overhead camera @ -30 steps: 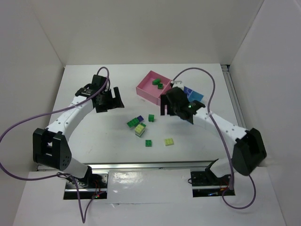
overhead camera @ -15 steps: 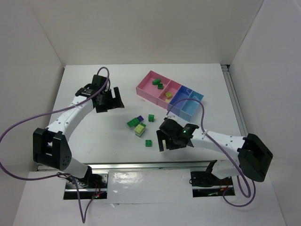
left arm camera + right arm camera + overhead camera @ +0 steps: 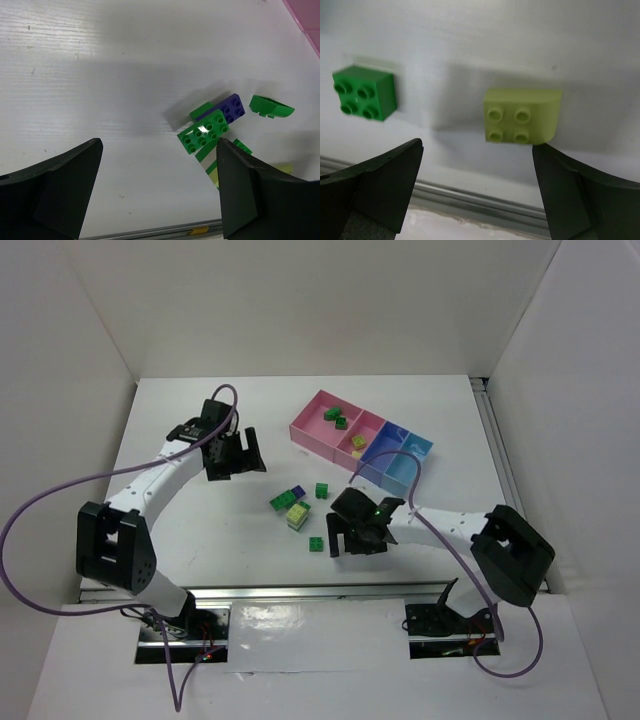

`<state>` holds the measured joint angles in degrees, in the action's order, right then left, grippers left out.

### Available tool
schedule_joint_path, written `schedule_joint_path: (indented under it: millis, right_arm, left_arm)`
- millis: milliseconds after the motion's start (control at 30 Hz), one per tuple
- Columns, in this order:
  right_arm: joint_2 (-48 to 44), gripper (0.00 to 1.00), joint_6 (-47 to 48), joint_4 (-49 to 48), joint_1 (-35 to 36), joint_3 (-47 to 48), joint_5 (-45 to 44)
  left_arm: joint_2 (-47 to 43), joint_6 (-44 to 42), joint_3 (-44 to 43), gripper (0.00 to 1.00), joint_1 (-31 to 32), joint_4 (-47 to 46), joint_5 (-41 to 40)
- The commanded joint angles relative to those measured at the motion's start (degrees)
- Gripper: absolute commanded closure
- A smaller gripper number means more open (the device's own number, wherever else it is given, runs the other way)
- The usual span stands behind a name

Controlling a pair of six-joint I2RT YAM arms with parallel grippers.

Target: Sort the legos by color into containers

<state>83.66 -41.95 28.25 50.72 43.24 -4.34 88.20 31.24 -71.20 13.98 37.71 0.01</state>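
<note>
The right claw (image 3: 477, 160) hangs low over the table (image 3: 200, 530) with its two fingers spread wide. It holds nothing. Just under it lies a pale yellow lego (image 3: 522, 116), a bit toward 1 o'clock in the right wrist view. It sits nearer the right finger than the left one. A green lego (image 3: 364, 93) lies apart from it at 10 o'clock. From above, the claw hides the yellow one.

The left claw (image 3: 159, 150) is spread wide too and holds nothing. It looks down at a little pile of legos (image 3: 212, 127) at 3 o'clock in its view. The pile has green ones and a dark purple one, all touching.

The trays sit in a row at 1 o'clock on the table. The big pink tray (image 3: 312, 430) has green pieces in it. The small pink tray (image 3: 366, 426) next to it seems to hold a pale piece.

I think the yellow lego is very light and hard, and it will not squash. Its sides look smooth, so it could slip or pop out. One side is round at 3 o'clock. I would pinch it on two flat sides, down low, with the lego right in the middle of the fingers. The claw may need to slide a little toward 3 o'clock first.
</note>
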Motion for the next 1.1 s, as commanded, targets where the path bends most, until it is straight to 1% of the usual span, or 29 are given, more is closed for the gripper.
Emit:
schedule_joint_path:
  millis: [0,100,267,333,367,400,467,500,567,600,633,700,733,767,833,1067]
  right_arm:
    - [3.6,0.02,-0.5,-1.1,-1.9,2.3,-3.5]
    - [6.3,0.02,0.7,-1.6,-3.3,5.0,-4.7]
    - [11.0,0.02,2.6,-1.6,-3.3,9.4,-6.1]
    - [12.1,0.06,3.2,-0.9,-2.5,10.8,-7.3]
    - [13.0,0.1,2.6,0.4,-1.9,10.8,-8.0]
    - [13.8,0.13,2.6,1.0,-1.4,11.6,-8.1]
    - [14.3,0.17,0.8,3.6,-0.8,12.5,-10.9]
    - [14.9,0.22,0.3,4.6,0.0,13.3,-12.0]
    - [14.9,0.27,-0.2,6.5,0.7,14.7,-14.1]
    - [15.5,0.31,-0.2,7.1,0.7,14.7,-14.6]
    - [15.5,0.41,-0.2,7.6,0.7,16.3,-14.6]
    - [15.5,0.53,-0.2,9.5,1.2,17.9,-16.7]
    - [15.0,0.63,-0.2,10.2,1.2,19.8,-17.3]
    - [15.0,0.66,-0.2,11.4,1.2,20.8,-18.8]
    - [14.3,0.68,2.0,11.4,1.2,23.0,-20.1]
    - [16.3,0.69,10.7,11.4,-7.9,34.5,-21.0]
  left_arm:
    - [0.7,-1.4,-2.4,0.04,0.3,0.0,-0.4]
    - [0.7,-1.4,-2.9,0.04,0.3,0.0,-0.4]
    - [1.4,-2.5,-3.4,0.04,0.3,0.0,-0.4]
    - [1.9,-2.5,-4.6,0.04,0.3,0.0,-0.4]
    - [2.5,-2.5,-4.7,0.04,0.3,0.0,-0.4]
    - [2.5,-2.5,-5.2,0.04,0.3,0.0,-0.4]
    - [3.0,-2.5,-5.2,0.04,0.3,0.0,-0.4]
    - [3.0,-2.5,-5.2,0.04,0.3,0.0,-0.4]
    - [3.0,-2.5,-5.2,0.04,0.3,0.0,-0.4]
    - [3.0,-2.5,-5.2,0.04,0.3,0.0,-0.4]
    - [3.0,-2.5,-5.2,0.04,0.3,0.0,0.2]
    - [3.6,-2.5,-5.2,0.04,0.3,0.0,0.2]
    - [3.6,-2.5,-5.2,0.04,0.3,0.0,0.2]
    - [3.6,-2.5,-5.2,0.04,0.3,0.0,0.2]
    - [3.6,-3.1,-5.2,0.04,0.3,-0.5,1.2]
    - [4.2,-3.1,-5.7,0.04,0.3,-1.2,1.7]
